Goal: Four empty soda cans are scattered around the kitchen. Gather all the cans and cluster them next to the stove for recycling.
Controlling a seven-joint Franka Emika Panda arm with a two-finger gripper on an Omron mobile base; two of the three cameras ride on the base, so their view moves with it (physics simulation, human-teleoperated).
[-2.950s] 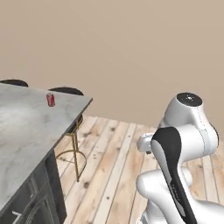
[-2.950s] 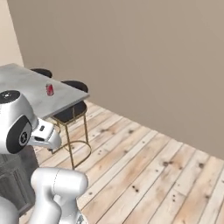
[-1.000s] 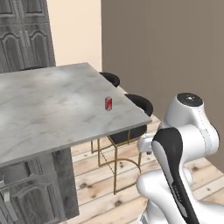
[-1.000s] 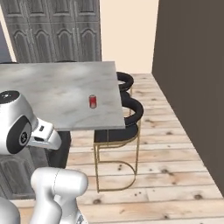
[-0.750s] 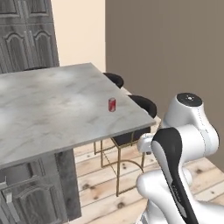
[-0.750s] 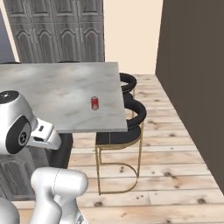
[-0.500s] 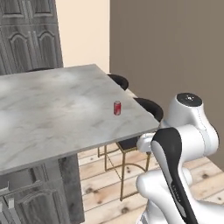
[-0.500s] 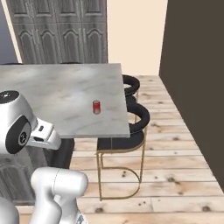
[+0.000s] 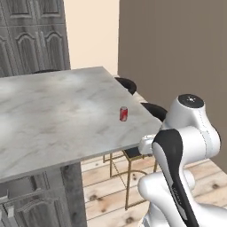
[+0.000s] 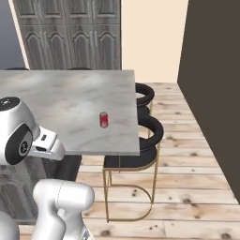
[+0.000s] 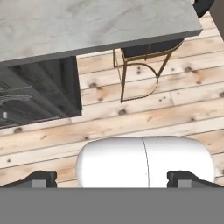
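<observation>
Across the middle of both base views I see the grey marble counter (image 9: pixel 62 111), a broad island top resting on dark grey cabinets (image 11: pixel 41 87). Behind it stands a tall bank of dark panelled cabinet doors (image 10: pixel 70 33), with a cream wall (image 10: pixel 152 37) beside them and a dark brown wall (image 10: pixel 213 84) on the right. Light plank floor (image 10: pixel 187 187) runs below the overhang. Two black-seated stools on thin gold frames (image 10: pixel 136 173) are tucked against the counter's right edge, one just behind the other; the hand view looks down on the nearer frame (image 11: pixel 140 74) under the counter's corner.

One soda can (image 9: pixel 123 114) stands upright on the marble near that right edge, red with a silver top, with bare counter on every side; in the right base view the same can (image 10: pixel 104 119) sits a little in from the front corner, close to the stools.

The gripper (image 11: pixel 112 179) points down at the floor in front of the island, its two dark fingertips (image 11: pixel 41 178) set wide apart with nothing between them. The can lies well apart from the fingers, up on the counter surface, with the counter's edge and overhang between them.
</observation>
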